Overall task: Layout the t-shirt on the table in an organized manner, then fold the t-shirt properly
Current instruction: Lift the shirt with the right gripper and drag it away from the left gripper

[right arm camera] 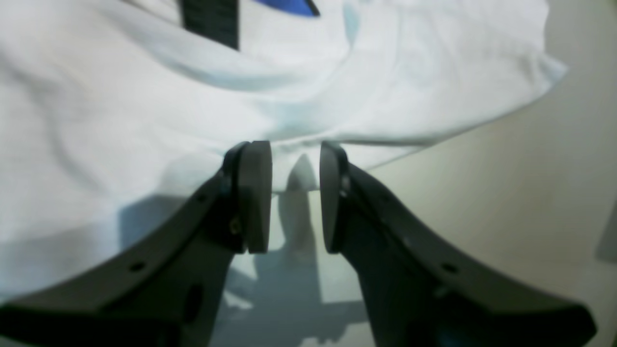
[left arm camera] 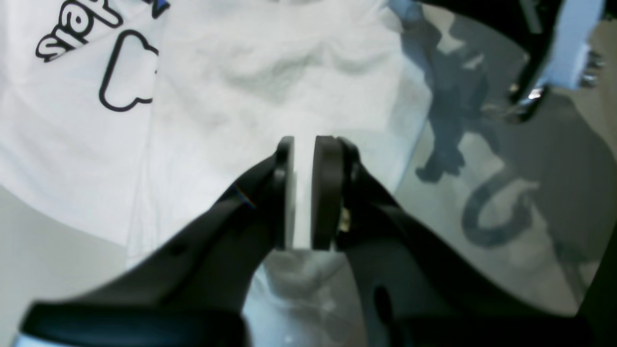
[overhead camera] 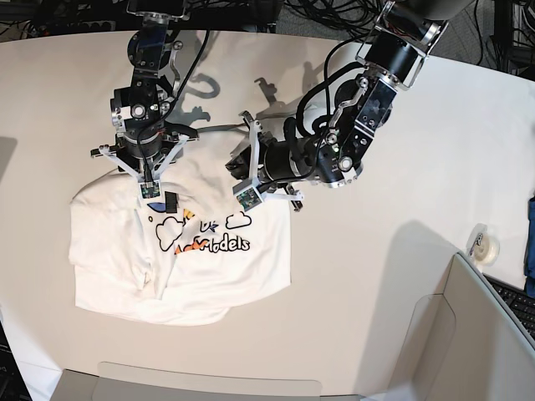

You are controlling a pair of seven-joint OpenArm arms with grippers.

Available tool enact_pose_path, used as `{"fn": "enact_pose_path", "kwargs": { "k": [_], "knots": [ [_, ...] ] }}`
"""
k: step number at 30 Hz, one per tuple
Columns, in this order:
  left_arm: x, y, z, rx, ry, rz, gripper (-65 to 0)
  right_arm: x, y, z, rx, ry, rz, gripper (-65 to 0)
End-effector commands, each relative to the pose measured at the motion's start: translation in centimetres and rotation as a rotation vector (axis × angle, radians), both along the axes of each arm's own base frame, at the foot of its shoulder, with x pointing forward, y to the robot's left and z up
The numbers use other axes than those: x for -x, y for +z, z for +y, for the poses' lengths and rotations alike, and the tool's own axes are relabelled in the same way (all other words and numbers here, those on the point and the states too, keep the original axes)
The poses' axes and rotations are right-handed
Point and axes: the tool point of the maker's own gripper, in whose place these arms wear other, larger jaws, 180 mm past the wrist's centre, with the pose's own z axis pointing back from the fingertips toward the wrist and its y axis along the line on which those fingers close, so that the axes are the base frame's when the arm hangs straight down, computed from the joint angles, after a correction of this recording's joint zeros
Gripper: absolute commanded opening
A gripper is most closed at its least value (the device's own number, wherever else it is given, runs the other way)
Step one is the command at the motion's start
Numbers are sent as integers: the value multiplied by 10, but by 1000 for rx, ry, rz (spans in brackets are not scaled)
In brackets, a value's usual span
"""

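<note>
T-shirt [overhead camera: 180, 267] cloth lies rumpled on the left part of the white tabletop [overhead camera: 401, 192], with a fold running down its left side and its lower edge bunched. Only part of the print reads from the base view: a cloud outline, the letters "Models" and scraps of blue and orange; the rest is buried in folds or sits under the arms. A small dark tag [overhead camera: 170, 200] shows near the collar.

The left end effector [left arm camera: 303, 193] is at the shirt's upper right edge. Its wrist view shows the two pads close together with a strip of white cloth beyond the gap, and it holds none of the t-shirt, though the picture is blurred and the cloth below the pads is hard to follow. To the right in that view the bare tabletop carries dark shadows of arm and cables.

The right end effector [right arm camera: 295, 197] is at the shirt's upper left, near the collar. Its pads stand apart with a clear gap; the shirt's edge lies just beyond their tips, and nothing sits between them. From the base view its tips are hidden by its own body.

A roll of tape [overhead camera: 484, 241] rests well apart, near the tabletop's right edge, and a keyboard [overhead camera: 514, 301] is cut off at the corner.
</note>
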Motion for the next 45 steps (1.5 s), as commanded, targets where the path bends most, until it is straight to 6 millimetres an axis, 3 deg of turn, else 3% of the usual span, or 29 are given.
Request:
{"fn": "enact_pose_path", "kwargs": {
  "k": [1,5,8,14,18,21,26,31,36,41,45],
  "knots": [
    [-8,15,-3,30,-1,-40,-549,-13,29,-7,26,-11,-99,-474],
    [-9,10,8,1,3,-41,-516,-12,56,-16,48,-33,-171,-473],
    [-6,3,12,-9,7,-24,-516,-13,59,-13,42,-26,-181,-473],
    [2,-4,13,-10,11,-1,-516,-23,51,28,13,86,-164,-474],
    [-1,-8,27,-43,20,-7,-515,-29,35,75,-11,217,-122,-474],
    [-3,-7,30,-47,25,-11,-515,-26,6,106,-73,292,-42,-474],
    [-31,7,58,-41,116,-54,-515,-10,-36,122,-166,310,74,-474],
    [-64,33,87,-29,204,-125,-515,11,-55,96,-169,231,134,-475],
    [-88,62,89,-12,217,-200,-515,38,-66,64,-99,168,290,-475],
    [-105,67,86,47,236,-220,-515,52,-43,15,28,121,307,-475],
    [-120,58,62,97,235,-168,-515,62,-32,-19,126,106,321,-475]
  ]
}}
